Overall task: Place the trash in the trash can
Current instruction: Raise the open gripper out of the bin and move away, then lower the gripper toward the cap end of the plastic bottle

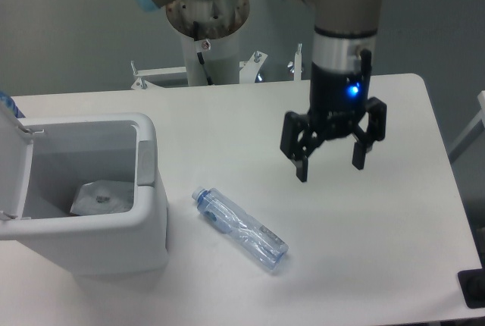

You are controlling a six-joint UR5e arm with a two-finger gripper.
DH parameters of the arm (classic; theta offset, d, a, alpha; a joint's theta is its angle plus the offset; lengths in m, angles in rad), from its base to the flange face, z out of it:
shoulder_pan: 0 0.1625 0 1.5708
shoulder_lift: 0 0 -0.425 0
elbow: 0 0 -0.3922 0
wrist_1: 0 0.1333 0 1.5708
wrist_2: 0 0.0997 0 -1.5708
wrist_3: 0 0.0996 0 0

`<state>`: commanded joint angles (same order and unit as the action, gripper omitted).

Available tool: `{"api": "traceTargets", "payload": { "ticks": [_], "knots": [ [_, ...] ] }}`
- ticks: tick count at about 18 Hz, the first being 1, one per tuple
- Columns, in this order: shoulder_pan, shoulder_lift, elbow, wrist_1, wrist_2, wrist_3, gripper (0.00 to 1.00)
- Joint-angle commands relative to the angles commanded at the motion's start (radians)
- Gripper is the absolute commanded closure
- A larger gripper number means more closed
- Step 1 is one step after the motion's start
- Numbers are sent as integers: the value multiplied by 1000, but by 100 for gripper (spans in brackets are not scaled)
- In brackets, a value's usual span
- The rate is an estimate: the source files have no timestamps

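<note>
Gripper (330,166) spread and empty above white table (394,227). Clear bluish bottle (239,229), blue cap toward bin, lying flat on table. Whitish plastic bag (102,197) inside open white trash can (148,212).

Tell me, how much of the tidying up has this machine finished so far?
About half, it seems. The plastic bag already lies inside the trash can, whose lid stands open. The gripper is open and empty, hanging above the table to the right of the bottle. That bottle, lying on its side beside the can, has yet to be picked up and dropped in.
</note>
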<state>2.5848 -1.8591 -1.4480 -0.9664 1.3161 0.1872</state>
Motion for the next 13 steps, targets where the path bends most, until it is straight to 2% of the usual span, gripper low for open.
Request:
{"api": "traceTargets", "payload": {
  "ticks": [13],
  "knots": [
    [-29,-126,-9,0,2,-18,0]
  ]
}}
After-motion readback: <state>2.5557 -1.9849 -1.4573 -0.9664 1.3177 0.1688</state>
